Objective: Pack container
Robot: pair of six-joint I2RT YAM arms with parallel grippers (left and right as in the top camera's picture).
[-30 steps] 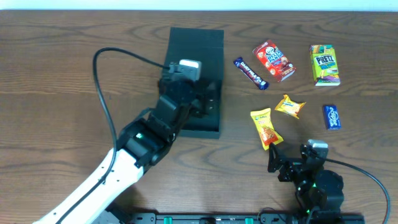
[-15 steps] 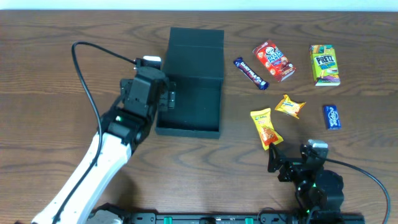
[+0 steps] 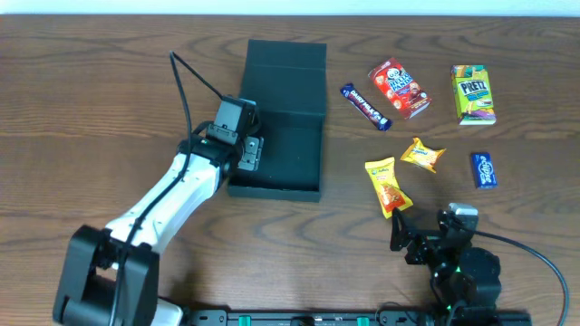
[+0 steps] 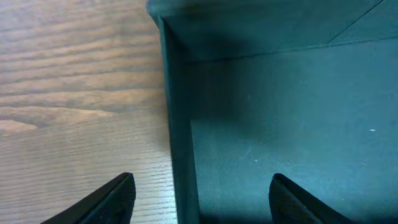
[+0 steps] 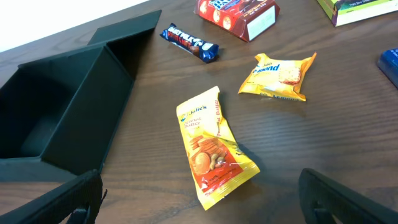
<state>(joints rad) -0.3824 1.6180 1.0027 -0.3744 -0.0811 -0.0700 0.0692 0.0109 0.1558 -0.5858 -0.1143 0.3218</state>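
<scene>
Left gripper point(image 3: 248, 154) moved right, straddling the container point(image 3: 292, 145), lying front-to-back.

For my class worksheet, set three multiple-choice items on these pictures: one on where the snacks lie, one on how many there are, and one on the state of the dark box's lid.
1. Where do the snacks lie relative to the container?
A) inside it
B) on the table, to its left
C) on the table, to its right

2. How many snacks are out on the table?
A) three
B) six
C) ten

3. The container's lid is:
A) open, flap laid back
B) shut
C) missing

Answers: C, all lie beyond its right wall; B, six count from the blue bar to the Pretz box; A, its interior shows from overhead.
</scene>
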